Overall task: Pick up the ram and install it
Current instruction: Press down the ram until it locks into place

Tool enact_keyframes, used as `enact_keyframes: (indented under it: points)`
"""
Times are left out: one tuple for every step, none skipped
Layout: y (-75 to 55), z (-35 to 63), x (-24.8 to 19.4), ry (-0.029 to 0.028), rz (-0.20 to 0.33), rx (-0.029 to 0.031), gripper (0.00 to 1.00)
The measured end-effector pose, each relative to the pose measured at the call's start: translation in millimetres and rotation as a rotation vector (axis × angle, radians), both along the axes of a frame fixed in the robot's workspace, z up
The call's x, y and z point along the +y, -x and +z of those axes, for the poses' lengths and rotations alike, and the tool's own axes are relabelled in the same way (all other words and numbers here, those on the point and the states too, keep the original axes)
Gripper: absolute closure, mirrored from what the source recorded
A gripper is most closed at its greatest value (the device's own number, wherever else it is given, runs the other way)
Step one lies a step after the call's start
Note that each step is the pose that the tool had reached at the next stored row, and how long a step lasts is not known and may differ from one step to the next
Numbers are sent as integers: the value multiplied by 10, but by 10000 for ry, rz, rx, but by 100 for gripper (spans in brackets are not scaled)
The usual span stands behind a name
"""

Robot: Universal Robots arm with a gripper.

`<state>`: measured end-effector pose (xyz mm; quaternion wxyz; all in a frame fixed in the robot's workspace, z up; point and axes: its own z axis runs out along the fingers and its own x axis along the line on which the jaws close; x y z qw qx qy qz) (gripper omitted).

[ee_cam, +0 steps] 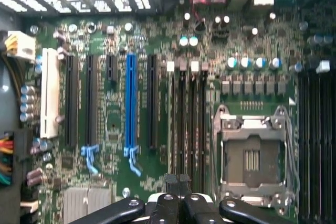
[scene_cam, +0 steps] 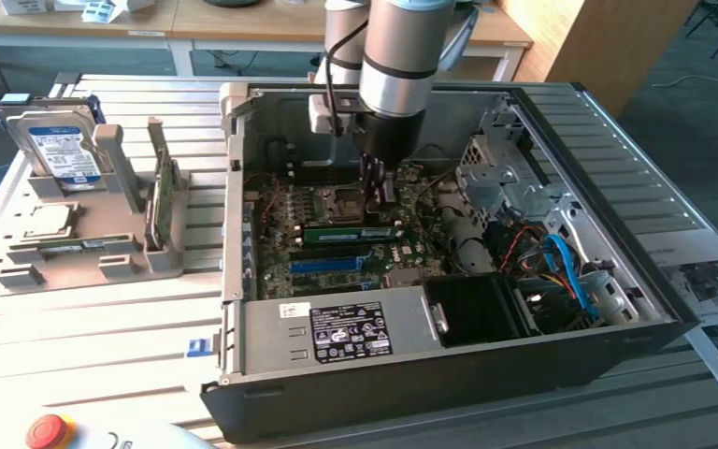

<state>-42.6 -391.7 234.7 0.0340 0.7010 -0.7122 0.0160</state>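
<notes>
Gripper (scene_cam: 378, 187) inside open computer case (scene_cam: 658, 309), fingers pressed together, low over motherboard (ee_cam: 113, 121) near CPU socket (ee_cam: 252, 156). Ram (scene_cam: 349, 233) lies seated in slot just beside fingertips; whether they touch it, cannot tell. In wrist view, closed fingers (ee_cam: 177, 184) sit above memory slots (ee_cam: 189, 124). Hard drive (scene_cam: 60, 150) stands in rack outside case, at exterior view's left.

A slatted metal bench (scene_cam: 109, 327) carries an open black computer case (scene_cam: 459, 383) lying on its side. Toward the exterior view's left stands a grey parts holder (scene_cam: 85, 257). Printed sheets (scene_cam: 714, 281) lie at the exterior view's right, and a red button (scene_cam: 48, 430) sits at the near edge.
</notes>
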Motion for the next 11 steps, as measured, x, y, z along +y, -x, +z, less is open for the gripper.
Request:
enact_keyframes:
  points:
    - [25,0,1,0,0,0,90]
    - [49,0,2,0,1,0,90]
    - [72,0,3,0,1,0,90]
    - [95,0,5,0,1,0,90]
    - [120,0,7,0,0,0,90]
    - [143,0,8,1,1,0,90]
    - [166,0,10,1,1,0,90]
    - [190,0,12,1,1,0,90]
    - [214,0,15,1,1,-1,90]
    - [238,0,17,2,-1,0,90]
    - [261,0,19,2,0,0,90]
